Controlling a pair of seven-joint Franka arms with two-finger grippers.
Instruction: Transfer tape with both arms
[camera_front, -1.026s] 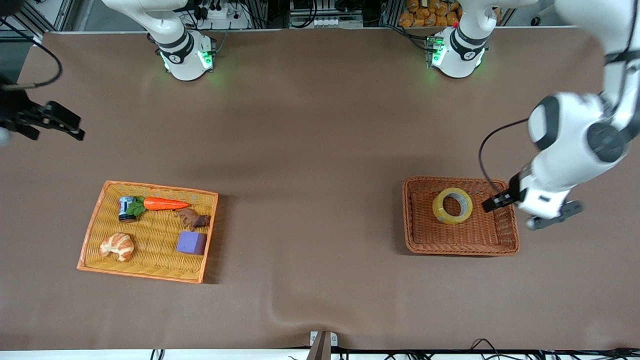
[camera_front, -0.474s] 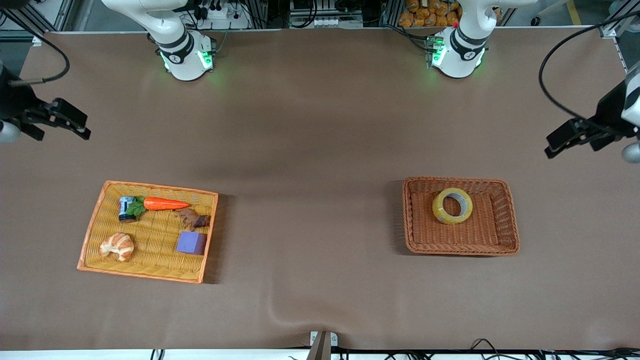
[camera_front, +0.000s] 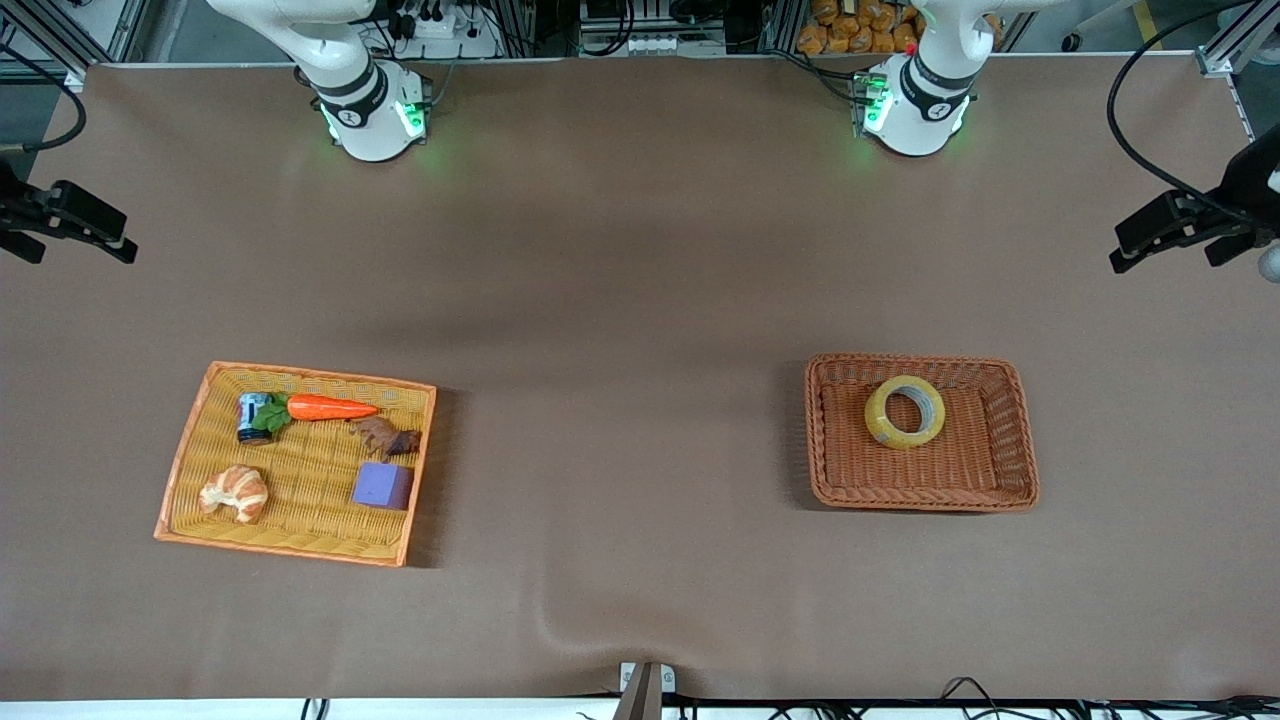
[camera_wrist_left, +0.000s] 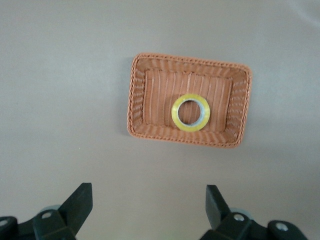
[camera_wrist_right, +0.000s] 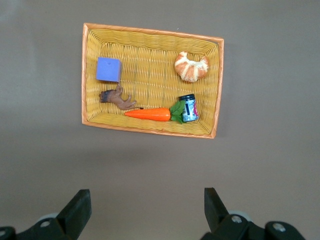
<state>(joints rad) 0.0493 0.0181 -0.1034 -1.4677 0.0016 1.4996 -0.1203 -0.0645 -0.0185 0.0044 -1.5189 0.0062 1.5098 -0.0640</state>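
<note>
The tape is seen lying flat in the brown wicker basket toward the left arm's end of the table. The left gripper is held high over bare table at that end, fingers spread wide, nothing gripped. The right gripper is likewise spread wide and empty, held above the table at the right arm's end, farther from the front camera than the orange tray.

Even, bright overhead light; brown table cloth matte, no glare. Soft short shadows at edges of orange tray and brown basket. Green glow under arm bases. Front view crisp; wrist views softer, slightly hazy.
</note>
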